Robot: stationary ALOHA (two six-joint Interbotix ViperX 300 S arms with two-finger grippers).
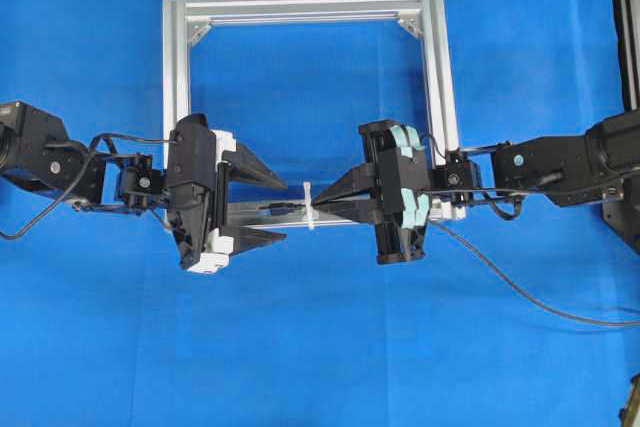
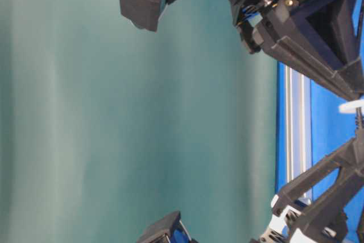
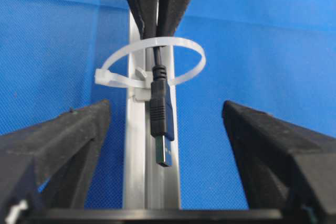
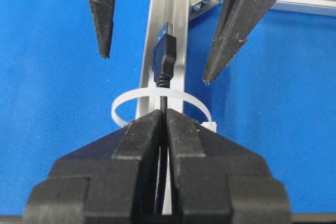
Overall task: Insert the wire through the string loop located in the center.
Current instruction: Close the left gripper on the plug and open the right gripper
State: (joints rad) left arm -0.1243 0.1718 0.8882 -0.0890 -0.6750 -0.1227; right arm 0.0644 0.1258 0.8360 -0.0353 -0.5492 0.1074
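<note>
1. 2 robot arms meet over the near bar of an aluminium frame (image 1: 300, 7) lying on a blue cloth (image 1: 320, 347), seen from overhead.

2. The right gripper (image 1: 318, 201) has its fingers (image 4: 194, 145) pressed together on the wire (image 4: 164, 59), clamping the thin black cable just behind its plug, as the right wrist view shows.

3. The plug end of the wire (a dark body with a metallic tip) has passed through the string loop (image 3: 152, 61) and pokes out on the left arm's side, over the bar.

4. The string loop, a white tie ring, stands upright at the middle of the near bar, its short ends and clasp at one side; the cable runs through its opening.

5. The left gripper (image 1: 282, 209) is spread wide and holds nothing: in the left wrist view its 2 dark fingers (image 3: 63, 140) flank the plug on either side, apart from it.

6. In the overhead view the rest of the wire trails from the right arm across the cloth toward the right edge.

7. The table-level view shows only parts of both grippers, the frame's edge and a sliver of the white tie.
</note>
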